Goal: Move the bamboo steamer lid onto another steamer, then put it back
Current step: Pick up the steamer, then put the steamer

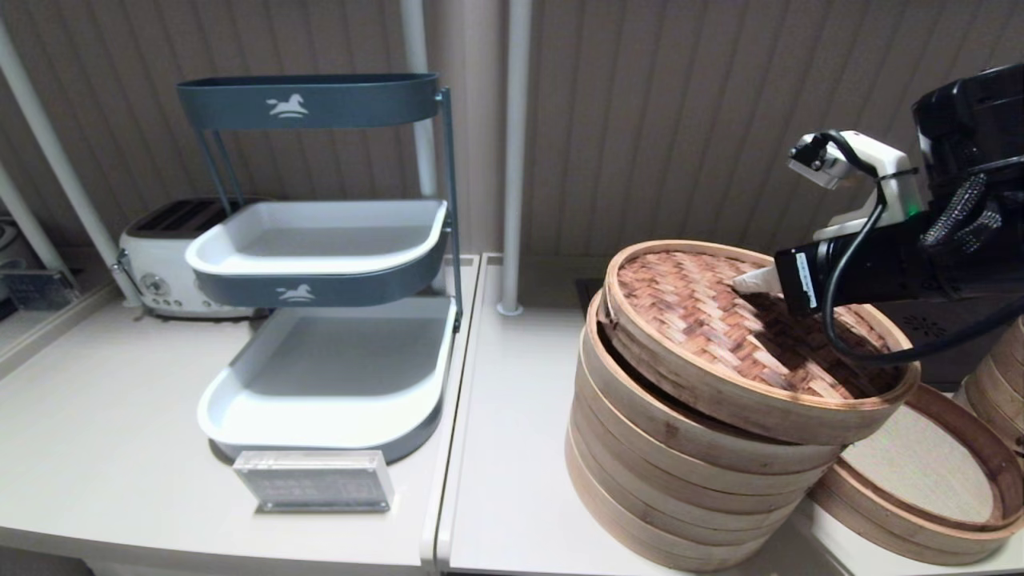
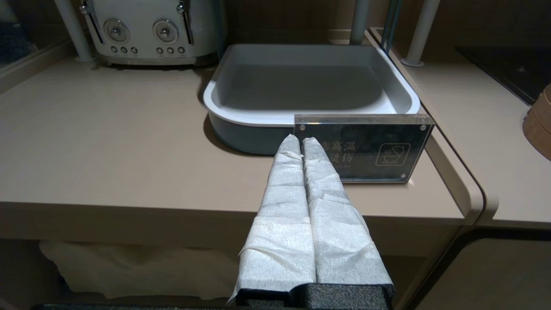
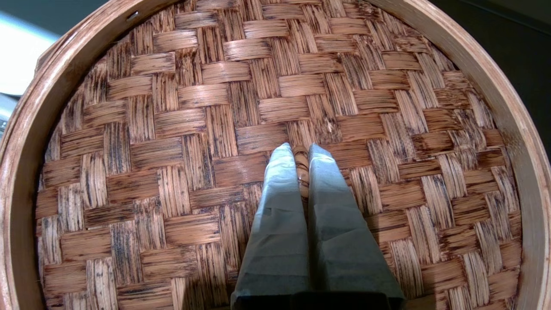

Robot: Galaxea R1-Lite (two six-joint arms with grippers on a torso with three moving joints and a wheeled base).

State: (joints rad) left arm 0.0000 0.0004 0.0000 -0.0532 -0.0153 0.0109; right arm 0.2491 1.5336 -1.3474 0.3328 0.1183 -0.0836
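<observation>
The right gripper (image 3: 300, 151) pinches the small centre loop (image 3: 301, 165) of the herringbone-woven bamboo steamer lid (image 1: 744, 336), which sits tilted beneath it on the tall pale-ringed steamer stack (image 1: 664, 488). The left gripper (image 2: 300, 144) hangs parked, fingers together.

A kitchen is suggested by the toaster (image 1: 172, 260), tiered tray rack (image 1: 320, 264) and bamboo steamers (image 1: 680, 448) (stacked high) set on a pale worktop (image 1: 104, 448).

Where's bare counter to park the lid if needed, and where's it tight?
Free: the counter strip between the three-tier rack and the tall steamer stack, and the patch left of the rack, before the toaster. Crowded: right of the stack, where the low steamer sits close and the right gripper pinches the tilted lid.
</observation>
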